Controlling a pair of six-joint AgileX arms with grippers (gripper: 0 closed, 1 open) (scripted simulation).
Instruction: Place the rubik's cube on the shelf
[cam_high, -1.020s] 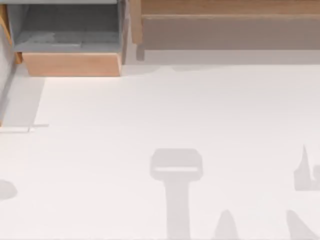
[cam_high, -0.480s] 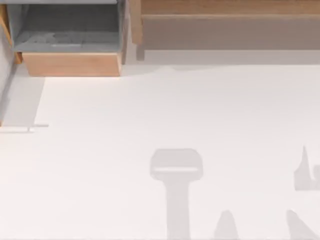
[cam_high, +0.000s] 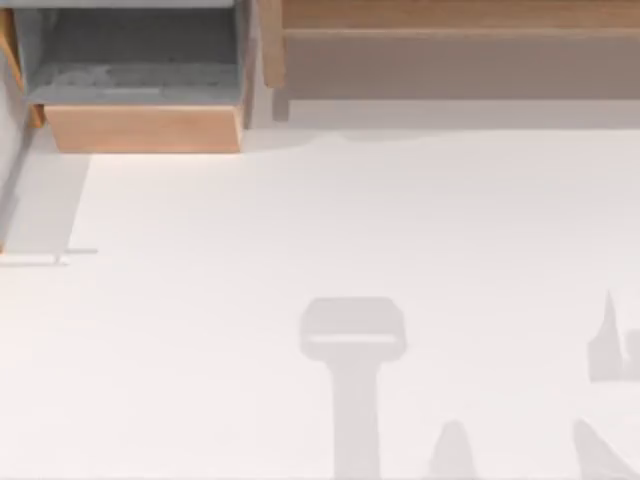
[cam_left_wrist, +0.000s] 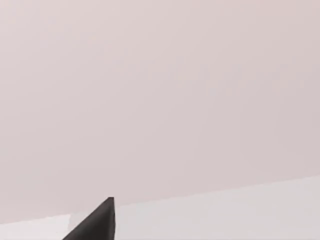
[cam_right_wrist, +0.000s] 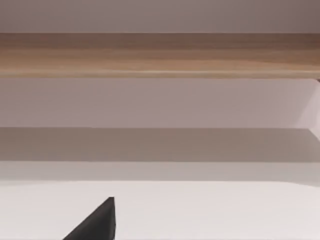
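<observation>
The rubik's cube is out of view. The shelf (cam_high: 450, 15) is a long light-brown wooden ledge with a tan-grey shadow beneath it, running along the back right of the white table (cam_high: 300, 220). It also lies ahead in the right wrist view as a wood band, the shelf (cam_right_wrist: 160, 55), above a pale wall. A black part of my right gripper (cam_right_wrist: 97, 222) pokes into that view over the table. A black part of my left gripper (cam_left_wrist: 97, 222) stands before a plain pale surface in the left wrist view.
A grey-lined box compartment with a wood front (cam_high: 140, 128) sits at the back left of the table. Grey arm shadows (cam_high: 352, 335) fall on the table's front middle and front right.
A small grey shadow at the table's left edge has gone. A faint light patch inside the box compartment has shifted left. The shelf and the other shadows have not moved.
</observation>
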